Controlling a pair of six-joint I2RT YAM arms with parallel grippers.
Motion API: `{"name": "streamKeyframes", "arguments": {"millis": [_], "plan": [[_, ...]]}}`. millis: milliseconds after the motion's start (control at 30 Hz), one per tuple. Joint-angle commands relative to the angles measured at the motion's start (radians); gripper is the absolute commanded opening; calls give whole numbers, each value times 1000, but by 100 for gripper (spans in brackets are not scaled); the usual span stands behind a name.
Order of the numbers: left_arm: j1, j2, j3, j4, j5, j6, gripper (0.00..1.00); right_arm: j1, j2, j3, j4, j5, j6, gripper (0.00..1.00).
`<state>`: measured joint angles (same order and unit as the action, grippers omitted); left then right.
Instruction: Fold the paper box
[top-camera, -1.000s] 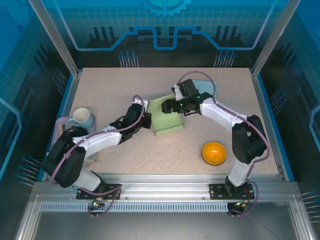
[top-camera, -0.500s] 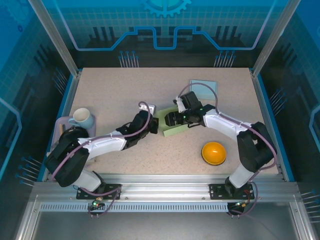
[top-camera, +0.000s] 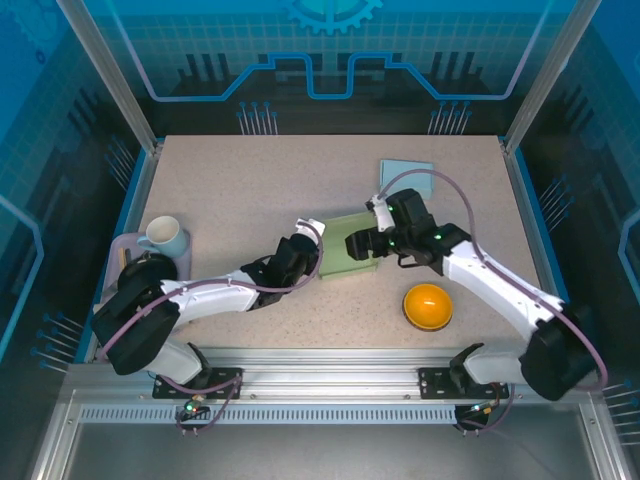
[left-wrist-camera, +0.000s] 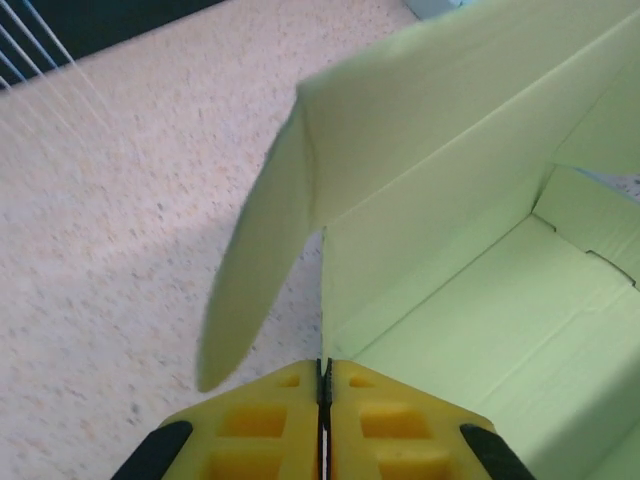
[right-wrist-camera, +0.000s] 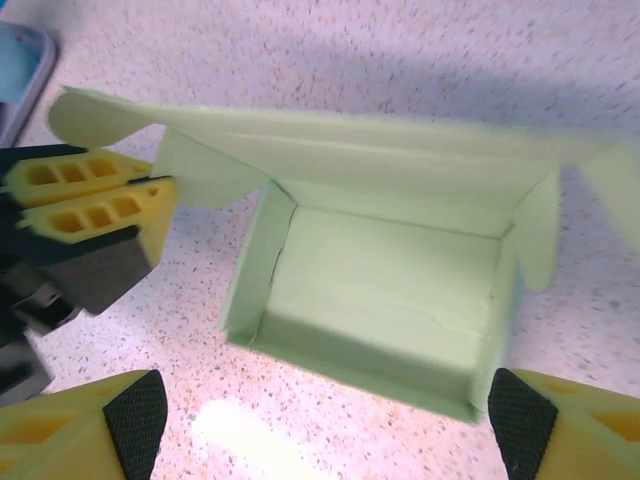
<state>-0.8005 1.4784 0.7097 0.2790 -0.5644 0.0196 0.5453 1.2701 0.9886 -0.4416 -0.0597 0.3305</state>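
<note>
Paper box sits near the middle of the table. Base and walls are up, tray-shaped. Rounded side flap and long back panel are splayed out, untucked. Roughly half done, I'd judge; closing remains. Left claw is clenched on a wall edge. Right claw hovers above, released.

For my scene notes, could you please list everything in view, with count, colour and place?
paper box: one, pale green, open, mid-table between the arms
bowl: one, orange, near right of the table
cup: one, light blue, on the tray
tray: one, lavender, left edge
flat square: one, light blue, far right
table: one, speckled beige
left fingers: two, yellow, shut on a box wall
right fingers: two, yellow, spread open above the box
</note>
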Motion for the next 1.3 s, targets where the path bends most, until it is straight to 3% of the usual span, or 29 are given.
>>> {"name": "streamKeyframes", "arguments": {"millis": [0, 167, 300, 600, 833, 1067, 1267], "plan": [[-2, -27, -23, 124, -14, 284, 10, 7, -80, 27, -132, 70, -16, 89], [2, 18, -44, 219, 75, 447, 10, -41, -93, 55, -140, 148, 23, 93], [13, 57, -39, 251, 122, 490, 10, -115, -1, 109, -131, 102, 73, 95], [97, 65, 14, 220, 244, 391, 10, -154, 250, 215, -122, -40, 194, 98], [132, 51, 20, 209, 355, 372, 10, -180, 350, 320, -141, -32, 166, 100], [157, 45, 32, 172, 360, 371, 10, -203, 264, 395, -259, 83, 107, 100], [159, 49, 39, 169, 374, 370, 10, -258, 221, 415, -249, 87, 82, 100]]}}
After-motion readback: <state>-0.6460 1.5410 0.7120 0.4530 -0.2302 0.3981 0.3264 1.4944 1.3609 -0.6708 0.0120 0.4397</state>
